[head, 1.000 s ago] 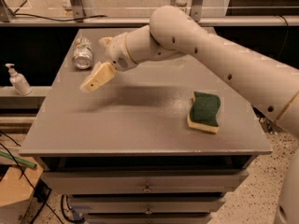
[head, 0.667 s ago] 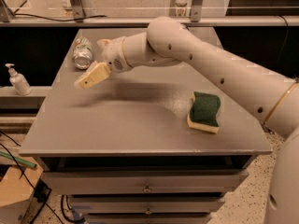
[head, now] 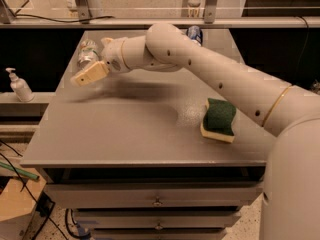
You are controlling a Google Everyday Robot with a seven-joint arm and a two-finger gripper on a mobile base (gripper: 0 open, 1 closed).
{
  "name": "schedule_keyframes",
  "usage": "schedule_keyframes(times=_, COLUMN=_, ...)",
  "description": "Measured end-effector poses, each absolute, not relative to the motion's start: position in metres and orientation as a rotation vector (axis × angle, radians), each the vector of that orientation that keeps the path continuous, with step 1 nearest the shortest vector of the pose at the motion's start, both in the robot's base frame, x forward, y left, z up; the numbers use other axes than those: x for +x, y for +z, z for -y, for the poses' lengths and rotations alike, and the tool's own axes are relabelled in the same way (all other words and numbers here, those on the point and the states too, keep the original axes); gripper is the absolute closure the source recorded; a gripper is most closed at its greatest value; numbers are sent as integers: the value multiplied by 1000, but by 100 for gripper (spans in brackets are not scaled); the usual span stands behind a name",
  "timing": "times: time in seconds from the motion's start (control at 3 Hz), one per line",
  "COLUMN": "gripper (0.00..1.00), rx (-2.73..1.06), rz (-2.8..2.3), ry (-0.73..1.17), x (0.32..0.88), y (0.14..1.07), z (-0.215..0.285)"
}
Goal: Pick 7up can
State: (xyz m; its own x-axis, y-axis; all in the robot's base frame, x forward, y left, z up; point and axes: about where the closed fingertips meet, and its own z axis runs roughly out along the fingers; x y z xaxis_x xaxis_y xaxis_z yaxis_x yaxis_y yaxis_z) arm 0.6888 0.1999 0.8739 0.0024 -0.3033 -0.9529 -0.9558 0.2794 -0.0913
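The 7up can (head: 86,54), silvery with a pale label, lies on its side at the far left of the grey table (head: 125,129). My gripper (head: 98,58) is right beside it, reaching in from the right. The gripper is open: one cream finger (head: 90,74) sticks out in front of the can and the other (head: 106,41) shows behind it. The can is not lifted. My arm stretches across the table from the right.
A green and yellow sponge (head: 218,119) lies on the right of the table. A dark blue can (head: 194,33) lies on its side at the back, partly behind my arm. A soap dispenser bottle (head: 19,85) stands on a shelf off the table's left edge.
My gripper has moved left and a little back, closing in on the can. The can and sponge have not moved.
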Motion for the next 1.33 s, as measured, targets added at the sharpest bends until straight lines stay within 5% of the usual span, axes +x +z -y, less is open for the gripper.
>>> schedule_keyframes(times=1.0, gripper=0, rx=-1085, rz=-1615, ry=777, x=738, y=848, z=-233)
schedule_keyframes(times=1.33, gripper=10, rx=-1029, rz=-1651, ry=757, x=753, y=841, z=-238)
